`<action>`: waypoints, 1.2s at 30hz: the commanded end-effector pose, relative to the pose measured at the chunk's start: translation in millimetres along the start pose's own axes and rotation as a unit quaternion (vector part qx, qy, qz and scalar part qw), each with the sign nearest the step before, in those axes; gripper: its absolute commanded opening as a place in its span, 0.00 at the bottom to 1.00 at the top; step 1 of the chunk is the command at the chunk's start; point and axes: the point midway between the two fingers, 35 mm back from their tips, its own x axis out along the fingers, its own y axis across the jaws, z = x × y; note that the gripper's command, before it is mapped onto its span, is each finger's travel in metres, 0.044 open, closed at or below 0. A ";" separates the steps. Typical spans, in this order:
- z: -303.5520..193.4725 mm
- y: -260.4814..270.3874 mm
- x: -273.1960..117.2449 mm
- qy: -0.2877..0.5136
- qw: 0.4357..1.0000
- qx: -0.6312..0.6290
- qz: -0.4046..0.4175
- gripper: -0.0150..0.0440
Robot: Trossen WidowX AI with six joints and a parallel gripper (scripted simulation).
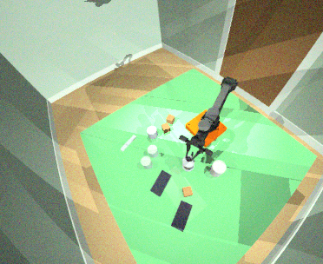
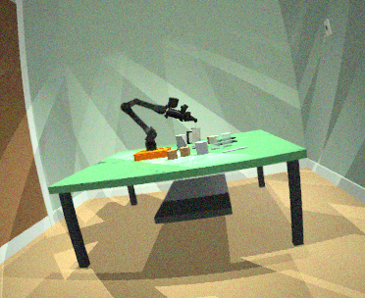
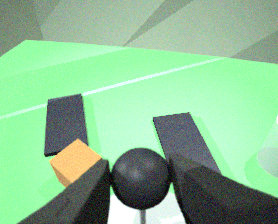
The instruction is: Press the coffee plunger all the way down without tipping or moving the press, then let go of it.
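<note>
The grasp looks settled, and the pressing itself seems well under way. Read from the left of the wrist view, a dark slab [image 3: 65, 123] lies flat on the green worktop [image 3: 150, 95], an orange cube [image 3: 75, 161] sits just in front of it, and then comes the tool [image 3: 140, 180], its two dark fingers closed against either side of the plunger knob [image 3: 140, 176], a dark ball on a thin rod that drops out of sight below. A second dark slab [image 3: 182, 137] lies beyond the right finger, and a pale cup edge [image 3: 269, 155] shows at the far right. From above, the coffee press [image 1: 188, 163] stands upright near the middle of the worktop, just beside a larger white cup [image 1: 218, 168] and directly under the tool. The knob rides visibly above the pale body of the press (how much travel remains I cannot tell from these angles). So, in my judgement, one part is done: the knob is gripped. What is left is the rest of the straight push down, kept vertical so the press neither tips nor slides, and then opening the fingers to release.
</note>
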 end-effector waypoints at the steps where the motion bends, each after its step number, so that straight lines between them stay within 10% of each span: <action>1: -24.5 -0.1 8.8 0.035 0.999 0.003 -0.001 0.45; 36: -16.3 0.7 17.9 0.035 0.999 0.003 -0.001 0.45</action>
